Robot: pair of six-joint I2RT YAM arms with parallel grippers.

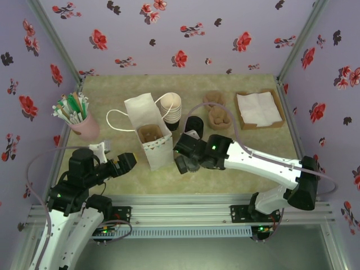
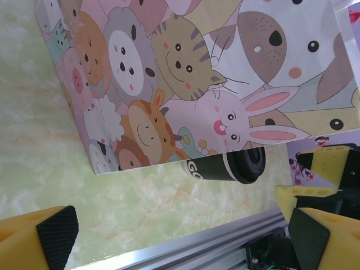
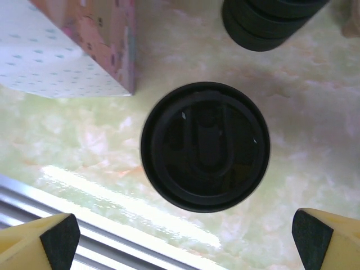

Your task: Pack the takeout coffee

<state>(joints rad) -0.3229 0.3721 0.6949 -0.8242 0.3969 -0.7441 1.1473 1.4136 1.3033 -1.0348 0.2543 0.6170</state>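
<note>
The pale green marbled bench [image 1: 112, 93] is carrying everything, with a metal rail [image 1: 185, 199] running along its near edge. At the far left a pink cup [image 1: 84, 128] of straws is standing. An open paper bag [image 1: 140, 112] is standing upright near the middle, its cartoon-animal side facing left and its cord handle [image 1: 114, 120] lying on the surface. Just behind the bag's right side a stack of cups [image 1: 171, 109] is standing, and a black stack of lids [image 1: 194, 125] is sitting beside it. The coffee [image 3: 205, 146] is standing upright just off the bag's near right corner, not touching it. Farther right, brown pulp carriers [image 1: 218, 115] are lying near a cardboard tray [image 1: 263, 125] of napkins.
</note>
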